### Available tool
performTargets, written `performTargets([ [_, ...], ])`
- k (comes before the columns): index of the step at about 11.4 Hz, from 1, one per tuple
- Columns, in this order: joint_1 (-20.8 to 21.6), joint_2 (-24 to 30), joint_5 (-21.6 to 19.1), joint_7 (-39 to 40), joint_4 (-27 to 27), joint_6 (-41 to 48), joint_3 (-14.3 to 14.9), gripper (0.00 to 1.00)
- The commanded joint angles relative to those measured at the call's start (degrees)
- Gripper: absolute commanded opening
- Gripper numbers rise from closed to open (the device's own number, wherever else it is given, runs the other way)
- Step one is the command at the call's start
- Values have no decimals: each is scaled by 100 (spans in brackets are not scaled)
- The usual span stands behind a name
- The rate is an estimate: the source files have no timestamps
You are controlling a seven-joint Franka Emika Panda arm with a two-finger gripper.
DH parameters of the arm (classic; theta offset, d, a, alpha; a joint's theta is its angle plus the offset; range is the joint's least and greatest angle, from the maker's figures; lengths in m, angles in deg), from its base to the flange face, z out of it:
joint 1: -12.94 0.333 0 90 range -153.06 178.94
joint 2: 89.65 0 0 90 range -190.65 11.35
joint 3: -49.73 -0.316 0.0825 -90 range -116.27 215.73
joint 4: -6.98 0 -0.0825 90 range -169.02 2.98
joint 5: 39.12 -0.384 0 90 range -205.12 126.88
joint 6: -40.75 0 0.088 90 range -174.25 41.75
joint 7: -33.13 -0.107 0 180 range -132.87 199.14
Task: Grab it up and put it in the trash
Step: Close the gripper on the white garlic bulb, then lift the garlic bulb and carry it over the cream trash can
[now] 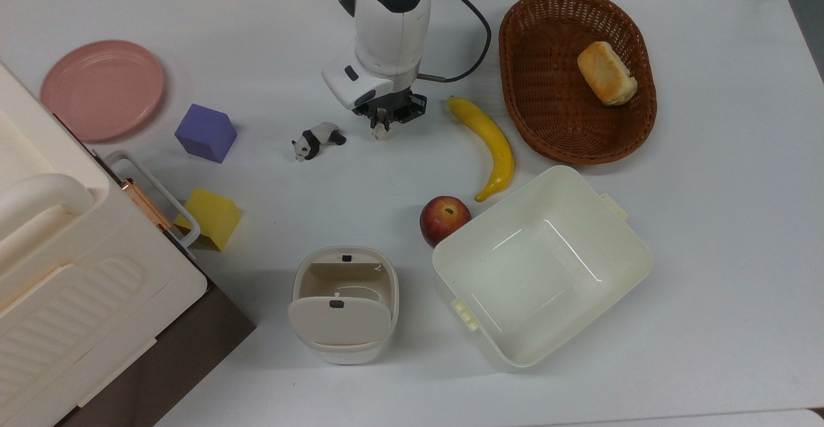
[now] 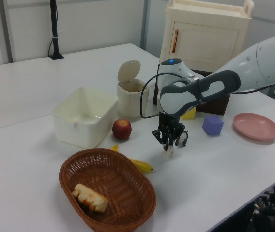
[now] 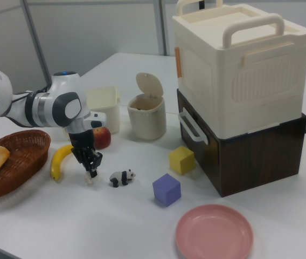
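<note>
My gripper (image 1: pixel 384 120) reaches straight down at the table and is shut on the small crumpled white paper ball (image 1: pixel 381 132), whose lower bit peeks out between the fingers. The left view has the gripper (image 2: pixel 171 144) pinching the ball (image 2: pixel 170 152) at table level, and in the right view the gripper (image 3: pixel 92 170) holds the ball (image 3: pixel 90 178) just left of the panda. The trash (image 1: pixel 339 321), a cream bin with its flap lid tipped open, stands near the top view's lower middle, well away from the gripper; it shows too in the left view (image 2: pixel 130 102) and the right view (image 3: pixel 146 123).
In the top view, a panda figurine (image 1: pixel 317 139) lies just left of the gripper and a banana (image 1: pixel 492 147) just right. An apple (image 1: pixel 443 218) touches the large cream tub (image 1: pixel 444 261). Wicker basket (image 1: pixel 515 111) with bread, purple cube (image 1: pixel 205 132), yellow cube (image 1: pixel 212 216), pink plate (image 1: pixel 102 89), cream cabinet (image 1: pixel 58 272).
</note>
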Motion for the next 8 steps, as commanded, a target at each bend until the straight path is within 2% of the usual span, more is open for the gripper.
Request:
performTargets([
  [1, 52, -46, 84, -146, 208, -119, 41, 19],
  [5, -211, 24, -39, -269, 1412, -57, 103, 19],
  [8, -300, -72, -30, -199, 2045, -119, 103, 19],
])
